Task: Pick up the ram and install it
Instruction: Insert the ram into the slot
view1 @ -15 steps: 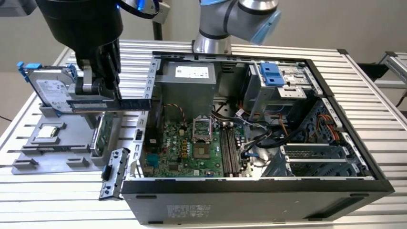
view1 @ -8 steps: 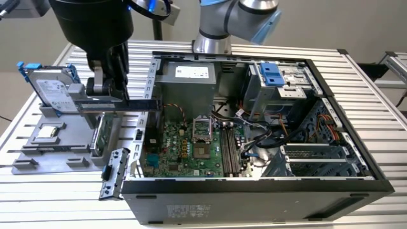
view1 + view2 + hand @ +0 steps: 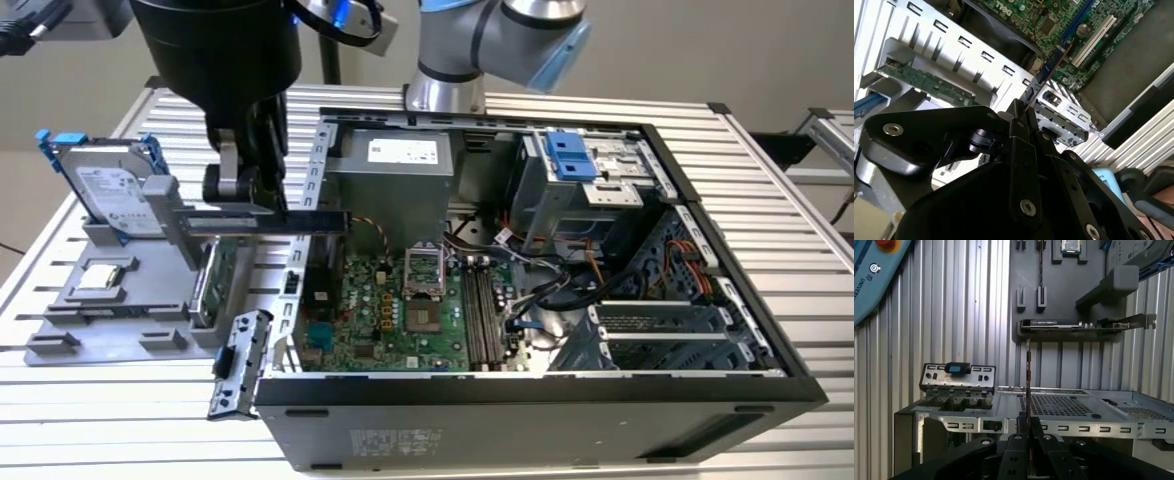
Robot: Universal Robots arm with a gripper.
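Over the case (image 3: 320, 160) rim, the hand (image 3: 247, 208) clamps the ram (image 3: 314, 221).

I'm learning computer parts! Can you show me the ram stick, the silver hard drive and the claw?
ram (image 3: 314, 221), exterior view, on its dark free end.
silver hard drive (image 3: 114, 188), exterior view, on its labelled face.
claw (image 3: 250, 205), exterior view, between its fingertips, shut on the ram.

You had bright, even light, soft shadows. The table slats (image 3: 107, 430) washed pale; the case (image 3: 534, 425) interior sat dim. In the second wrist view, the gripper (image 3: 1021, 114) read near-black.
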